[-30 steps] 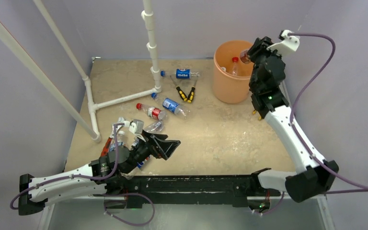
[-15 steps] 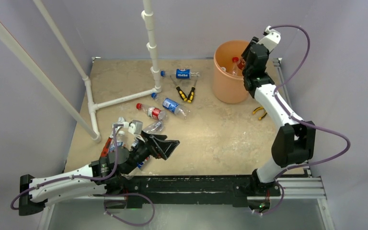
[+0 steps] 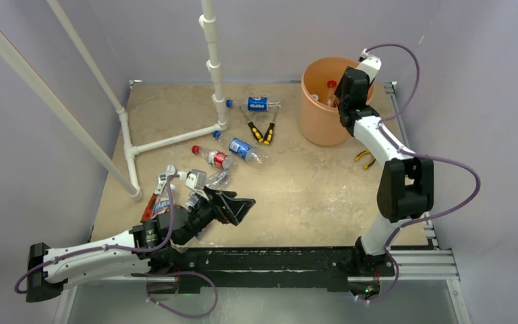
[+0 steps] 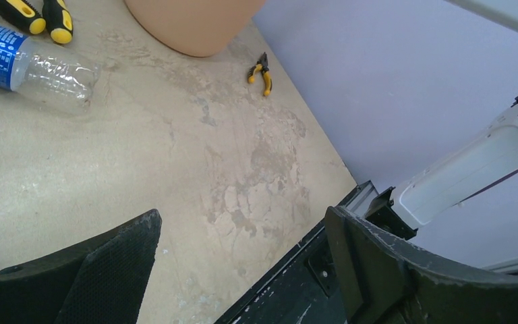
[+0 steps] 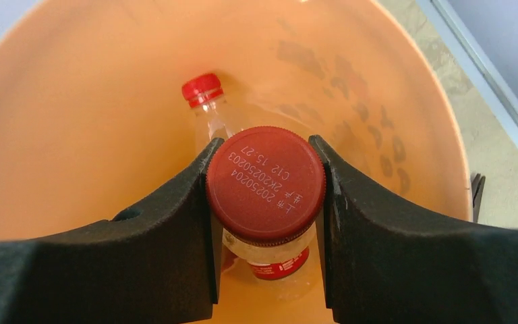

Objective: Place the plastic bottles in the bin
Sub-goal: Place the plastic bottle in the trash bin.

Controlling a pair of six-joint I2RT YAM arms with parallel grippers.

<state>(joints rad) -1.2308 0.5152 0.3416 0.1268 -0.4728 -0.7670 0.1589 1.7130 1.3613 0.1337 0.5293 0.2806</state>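
— Where's the red-capped clear plastic bottle (image 5: pixel 265 183)?
— Pinched at its cap between the right fingers (image 5: pixel 162 223), over the round orange plastic bin (image 5: pixel 74 135). Long axis upright, cap up, base pointing in.
— And the left fingers (image 4: pixel 108 270)?
— Spread wide, empty, well above the beige surface (image 4: pixel 195 155).

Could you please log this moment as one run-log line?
right gripper: shut on red-capped bottle over bin | left gripper: open, empty

Orange bin (image 5: pixel 74 101), red-capped bottle (image 5: pixel 265 179) (table (image 4: pixel 209 169) mottled tan)
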